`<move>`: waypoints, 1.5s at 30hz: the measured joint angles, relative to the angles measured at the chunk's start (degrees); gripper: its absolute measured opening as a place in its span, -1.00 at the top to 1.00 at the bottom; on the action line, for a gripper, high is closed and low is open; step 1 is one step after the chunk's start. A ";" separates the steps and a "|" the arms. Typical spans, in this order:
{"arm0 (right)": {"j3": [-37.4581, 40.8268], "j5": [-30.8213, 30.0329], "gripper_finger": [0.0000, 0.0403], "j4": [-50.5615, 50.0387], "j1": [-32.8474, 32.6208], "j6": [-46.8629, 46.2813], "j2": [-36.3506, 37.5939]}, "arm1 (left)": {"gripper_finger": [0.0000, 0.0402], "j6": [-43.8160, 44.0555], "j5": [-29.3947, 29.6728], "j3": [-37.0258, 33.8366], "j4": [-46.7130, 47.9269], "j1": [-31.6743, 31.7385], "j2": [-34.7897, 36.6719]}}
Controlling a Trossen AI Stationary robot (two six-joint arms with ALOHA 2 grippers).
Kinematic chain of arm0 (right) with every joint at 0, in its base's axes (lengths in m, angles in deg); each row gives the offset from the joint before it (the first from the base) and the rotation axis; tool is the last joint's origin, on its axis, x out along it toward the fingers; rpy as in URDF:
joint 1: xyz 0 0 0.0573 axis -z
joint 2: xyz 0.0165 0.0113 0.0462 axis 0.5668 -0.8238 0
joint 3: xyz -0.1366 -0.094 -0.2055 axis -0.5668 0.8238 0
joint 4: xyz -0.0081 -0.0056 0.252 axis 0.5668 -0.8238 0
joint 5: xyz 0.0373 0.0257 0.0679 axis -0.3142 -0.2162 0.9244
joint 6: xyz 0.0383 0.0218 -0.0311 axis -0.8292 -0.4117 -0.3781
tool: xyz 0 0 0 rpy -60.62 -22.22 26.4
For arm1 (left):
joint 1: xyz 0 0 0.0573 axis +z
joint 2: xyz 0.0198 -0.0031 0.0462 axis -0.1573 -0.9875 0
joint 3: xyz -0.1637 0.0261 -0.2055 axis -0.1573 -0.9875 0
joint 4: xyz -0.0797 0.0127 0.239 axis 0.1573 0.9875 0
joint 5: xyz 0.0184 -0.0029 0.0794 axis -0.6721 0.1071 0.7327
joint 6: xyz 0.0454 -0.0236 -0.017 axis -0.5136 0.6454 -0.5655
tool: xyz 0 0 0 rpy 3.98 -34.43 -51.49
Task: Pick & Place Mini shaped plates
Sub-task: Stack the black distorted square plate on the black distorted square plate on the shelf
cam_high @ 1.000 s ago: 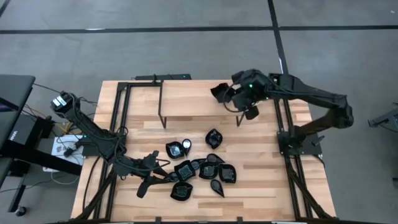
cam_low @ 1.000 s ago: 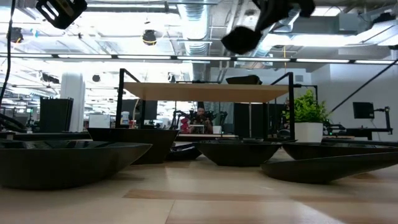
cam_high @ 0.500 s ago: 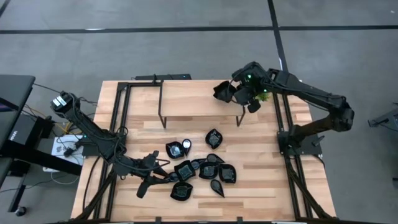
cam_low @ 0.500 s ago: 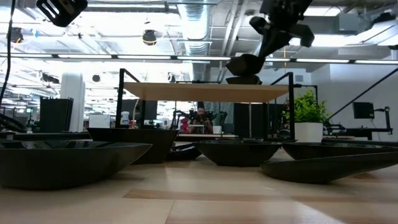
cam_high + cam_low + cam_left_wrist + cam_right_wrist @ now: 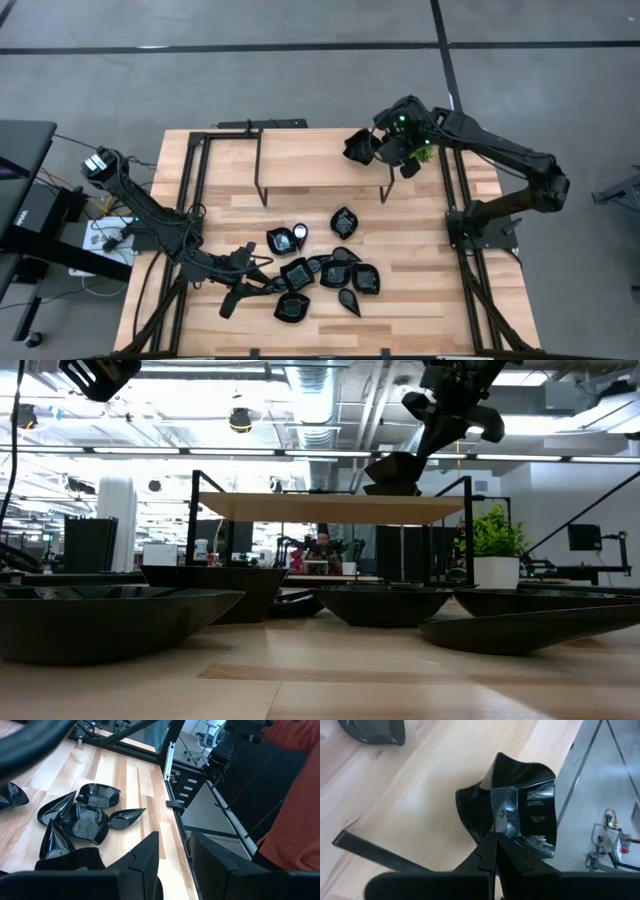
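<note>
Wood-plank surface [image 5: 300, 210] with black framing is sitting on a grey floor, and the low view is looking past it into an open-plan office with ceiling ducts and strip lights, plus a person far back behind the raised shelf [image 5: 335, 508].

What's changing: a second ago your right tool [image 5: 385, 152] was hanging higher, with its plate tilted well above the shelf. Now it's down over the shelf's right end, and the held plate [image 5: 392, 468] is sitting almost level just above the board; I can't tell if it's touching. Since half a second ago it's barely moving. Your left arm isn't budging at all.

The right tool is pinching that glossy black dish by its rim, fingers fully together on it, clear in the right wrist view [image 5: 522, 807]. Your left tool [image 5: 245, 285] is parked well above the near-left of the surface, fingers partly apart with nothing between them, right next to the pile of mini plates [image 5: 320, 270] clustered in the middle-front. One more dish [image 5: 372, 732] is already lying on the shelf.

A small green potted plant [image 5: 492, 545] is standing at the right. No readable writing or labels anywhere.
</note>
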 joint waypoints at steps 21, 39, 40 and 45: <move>-0.04 -3.69 0.99 0.53 -1.77 1.81 -4.10 | 0.44 -0.01 0.00 0.00 -2.13 0.00 -0.02; -0.04 -5.16 0.98 -0.22 -3.69 -1.04 -4.06 | 0.44 -0.02 0.00 0.00 -2.92 0.00 -0.02; -0.04 -5.18 0.97 -0.22 -3.69 -1.44 -4.06 | 0.44 -0.02 0.00 0.00 -2.96 0.00 -0.02; -0.04 -5.18 0.83 -0.20 -3.61 -2.14 -4.06 | 0.44 -0.02 0.00 0.00 -3.24 0.00 -0.02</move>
